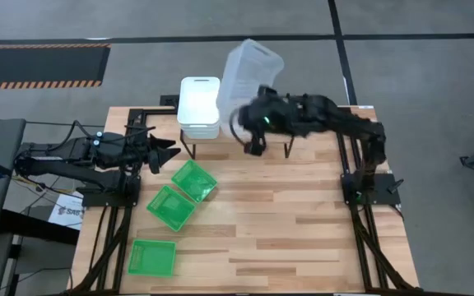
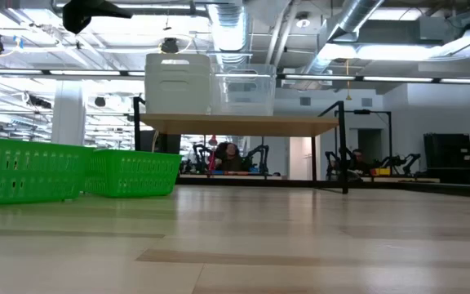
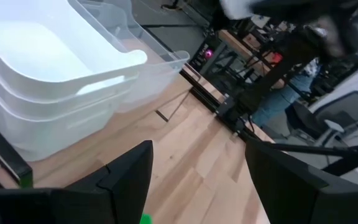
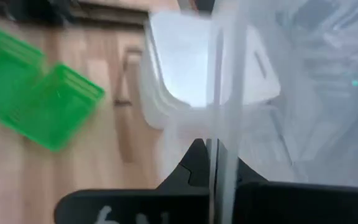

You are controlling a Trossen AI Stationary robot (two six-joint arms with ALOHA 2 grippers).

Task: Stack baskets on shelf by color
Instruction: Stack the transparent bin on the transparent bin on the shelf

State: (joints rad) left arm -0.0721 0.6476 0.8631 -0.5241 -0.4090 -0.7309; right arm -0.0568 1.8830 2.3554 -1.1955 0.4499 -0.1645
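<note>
The worktop carries the shelf along its far edge, with the white baskets nested in one stack on the shelf's left end. Three green baskets lie loose on the worktop's left half, running from near the shelf toward the near edge, not yet stacked.

The right claw is pressed together on the wall of a clear basket, which it holds tilted up over the far edge of the shelf, just right of the white stack. In the low view a clear basket sits on the shelf top touching the white stack's right side, so the held one looks meant to nest into it. What the coming move turns on: the target lies below and slightly nearer than the held basket, whose long axis runs near to far, roughly parallel with the white stack; it needs levelling before it goes down.

The left claw is spread and empty, waiting at the worktop's left side, the arm nearer the green baskets
</note>
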